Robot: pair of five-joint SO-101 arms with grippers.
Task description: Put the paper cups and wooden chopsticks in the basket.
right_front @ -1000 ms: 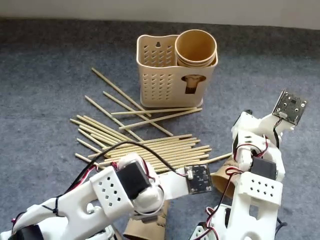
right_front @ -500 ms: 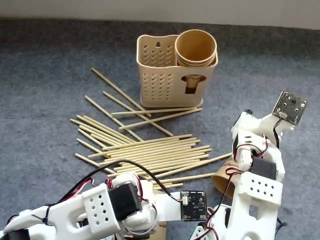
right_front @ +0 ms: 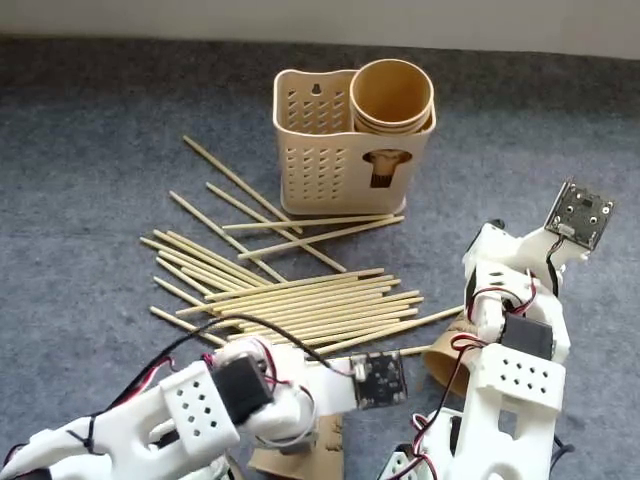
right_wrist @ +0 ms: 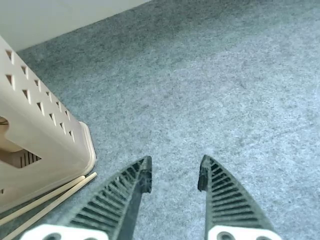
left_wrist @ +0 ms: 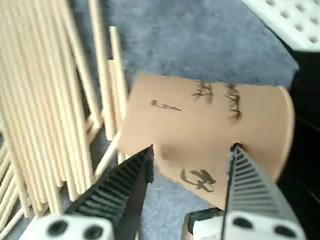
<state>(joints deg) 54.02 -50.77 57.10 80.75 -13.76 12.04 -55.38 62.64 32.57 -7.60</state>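
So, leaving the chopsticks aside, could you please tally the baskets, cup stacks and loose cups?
Basket: 1
Cup stack, in the basket: 1
Loose cups, on the table: 2
Total: 4

We see the table cover (right_front: 90, 150) as grey cloth: felt-like, rough, matt. The basket (right_front: 310, 170) is cream plastic, smooth w/ low sheen, walls perforated. The chopsticks (right_front: 300, 300) are pale bare wood, matt. The stacked cups (right_front: 391, 95) & the lying cup (left_wrist: 210, 130) are brown kraft paper, matt, w/ dark print. The arm shells (right_front: 510, 380) are white plastic, smooth. The left gripper (left_wrist: 192, 150) & right gripper (right_wrist: 173, 175) are black plastic, ribbed inside, w/ faint sheen.
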